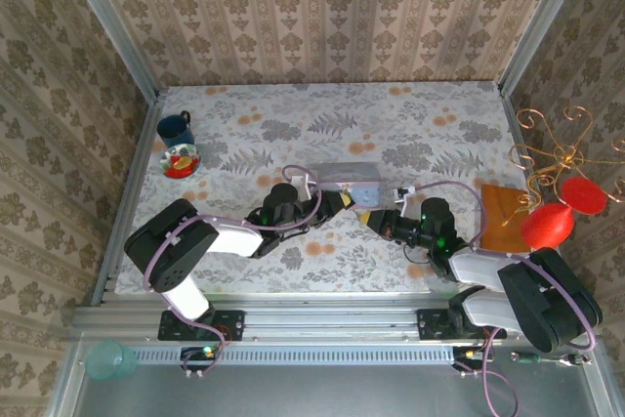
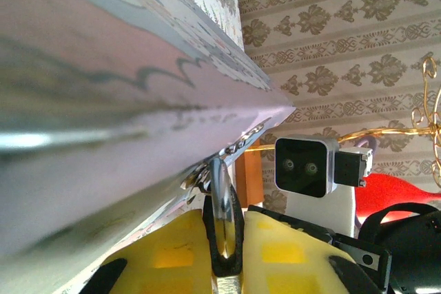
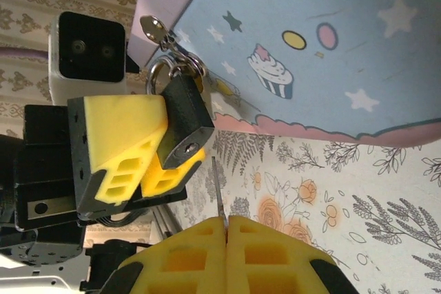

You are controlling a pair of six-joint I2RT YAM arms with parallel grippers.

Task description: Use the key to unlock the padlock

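left arm [image 1: 234, 238], right arm [image 1: 479, 266]: black joints, white shells, bulky black shoulders | cables [image 1: 454, 189]: lilac, looped along each arm | fingers [image 3: 117, 135]: chunky yellow blocks, hollow cells, black backing | wrist camera [image 2: 306, 166]: white box, two dark lenses | right wrist: green lights

Near side of tin [image 1: 352, 180]: blocked by left end effector [image 1: 343, 202] and right end effector [image 1: 370, 219], tips close together; table [image 1: 420, 119] beyond tin open.
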